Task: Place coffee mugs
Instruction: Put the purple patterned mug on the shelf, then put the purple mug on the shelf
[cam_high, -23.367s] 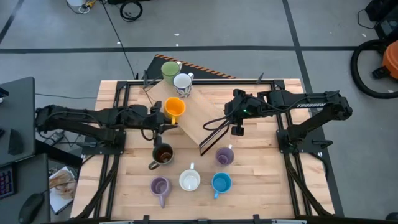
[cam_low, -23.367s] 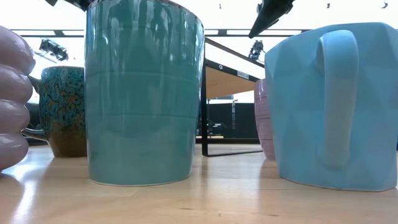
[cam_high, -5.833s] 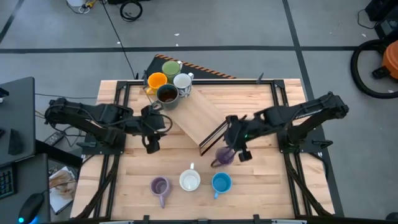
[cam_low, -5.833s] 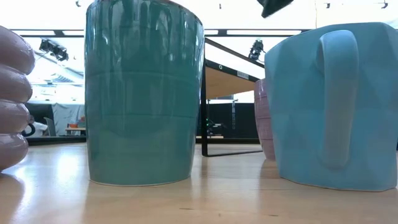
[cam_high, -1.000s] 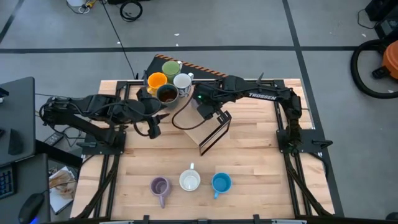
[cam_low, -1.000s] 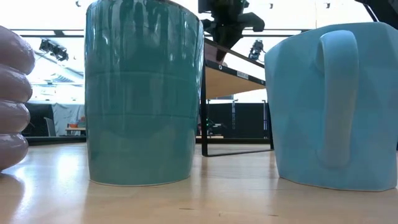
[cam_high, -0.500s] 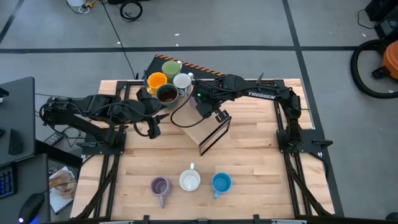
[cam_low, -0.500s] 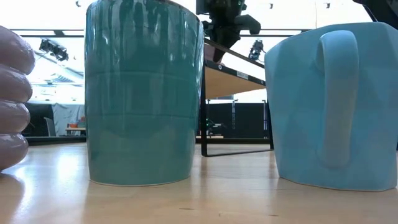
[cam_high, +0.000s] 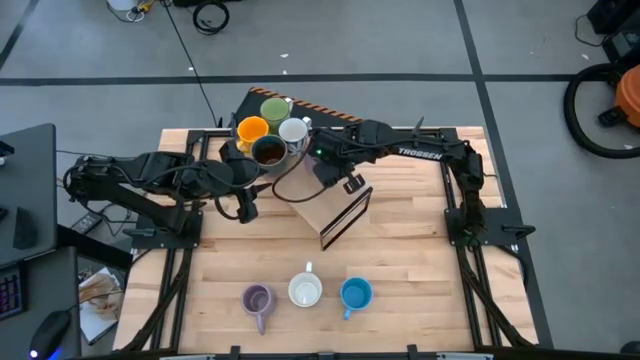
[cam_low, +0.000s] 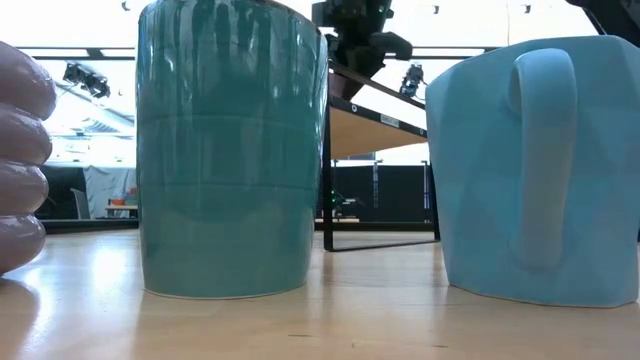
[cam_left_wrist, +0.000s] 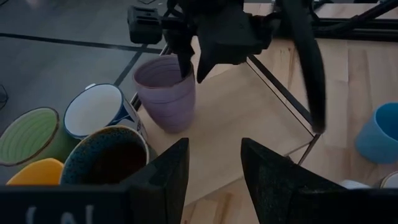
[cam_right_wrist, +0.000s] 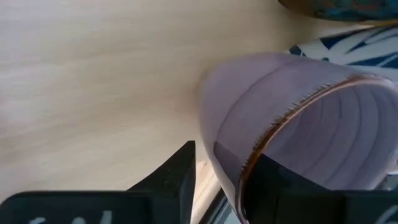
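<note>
Five mugs sit on the far shelf (cam_high: 330, 195); right pincer (cam_left_wrist: 189, 65), fingers straddling the lavender mug (cam_left_wrist: 165, 92) rim, loosens; three mugs wait near

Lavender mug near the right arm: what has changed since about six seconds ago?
The right gripper carried the lavender mug from the table top up onto the raised wooden board, beside the white patterned mug. Its jaws now stand apart astride the rim. The second lavender mug, white mug and blue mug stayed in their row. The left gripper waits open nearby.
</note>
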